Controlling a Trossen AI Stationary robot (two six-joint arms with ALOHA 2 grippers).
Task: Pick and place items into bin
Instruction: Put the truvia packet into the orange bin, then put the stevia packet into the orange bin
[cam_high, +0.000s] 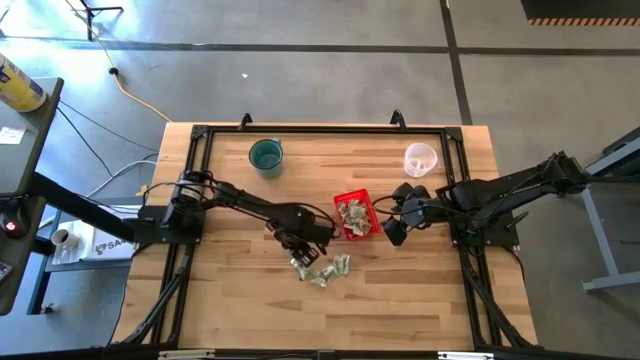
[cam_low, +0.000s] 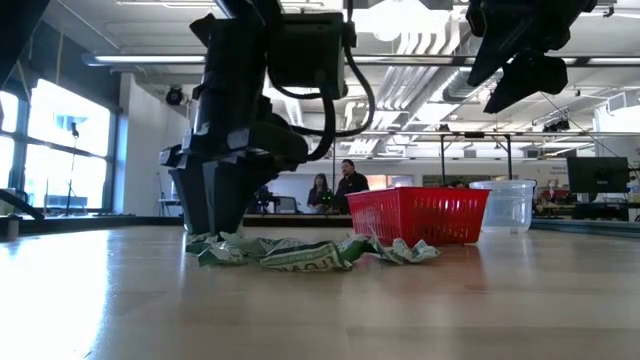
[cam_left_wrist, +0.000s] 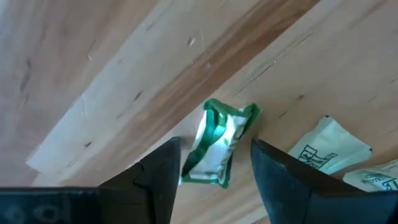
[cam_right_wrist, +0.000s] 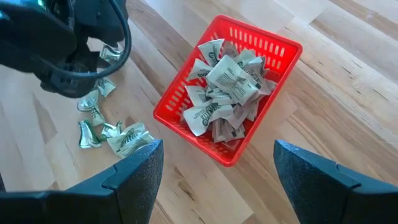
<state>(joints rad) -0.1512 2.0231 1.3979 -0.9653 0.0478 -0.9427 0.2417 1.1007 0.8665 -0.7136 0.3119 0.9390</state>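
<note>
I have the left claw (cam_left_wrist: 214, 180) down at the worktop (cam_high: 240, 300) near its middle, fingers spread on either side of one crumpled green-and-white wrapper (cam_left_wrist: 219, 146), not yet closed on it. More loose wrappers (cam_high: 325, 270) lie just beside it, toward the front edge. The red basket (cam_right_wrist: 180, 115) sits close by, toward the right edge, already heaped with wrappers. The right claw (cam_right_wrist: 214, 177) hangs released above the basket's right side.
</note>
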